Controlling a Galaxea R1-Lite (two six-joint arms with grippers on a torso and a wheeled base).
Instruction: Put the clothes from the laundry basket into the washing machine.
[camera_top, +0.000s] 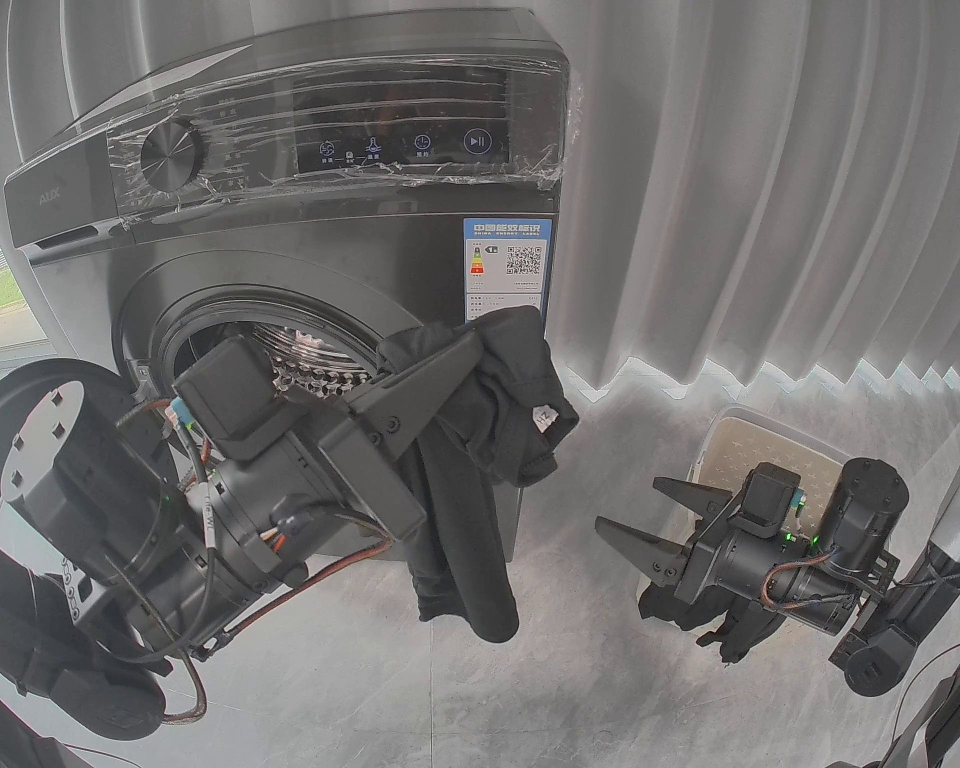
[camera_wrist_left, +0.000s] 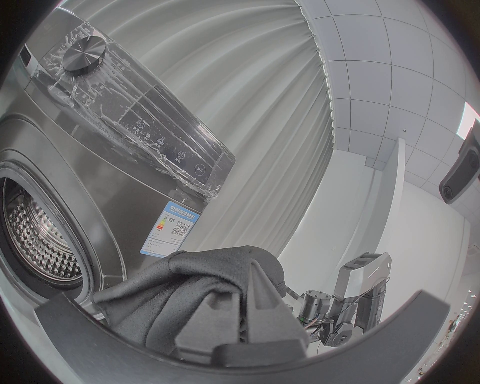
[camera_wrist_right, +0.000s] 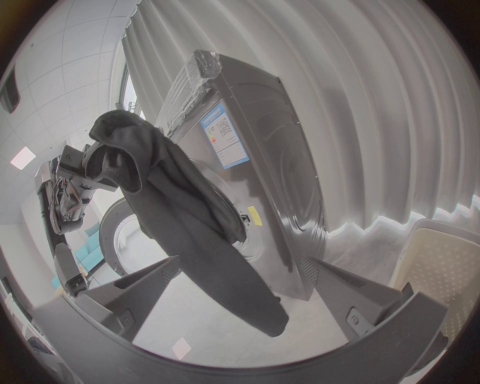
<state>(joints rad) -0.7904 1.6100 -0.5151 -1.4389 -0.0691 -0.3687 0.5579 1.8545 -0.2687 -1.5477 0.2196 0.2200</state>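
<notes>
A black garment (camera_top: 470, 470) hangs from my left gripper (camera_top: 470, 350), which is shut on its bunched top just right of the washing machine's (camera_top: 330, 230) round drum opening (camera_top: 290, 360). The cloth drapes down toward the floor in front of the machine's right half. In the left wrist view the fingers (camera_wrist_left: 260, 295) pinch the garment (camera_wrist_left: 190, 280), with the drum opening (camera_wrist_left: 40, 240) off to one side. My right gripper (camera_top: 630, 505) is open and holds nothing, low beside the white laundry basket (camera_top: 760, 450). In the right wrist view the garment (camera_wrist_right: 190, 210) hangs before the machine (camera_wrist_right: 270, 160), and the basket (camera_wrist_right: 440, 265) is close by.
The machine's round door (camera_top: 50, 460) stands swung open at the far left. Pleated curtains (camera_top: 760, 180) run behind the machine and basket. Grey tiled floor (camera_top: 570, 680) lies between machine and basket. Something dark (camera_top: 665, 605) shows under my right gripper; I cannot tell what it is.
</notes>
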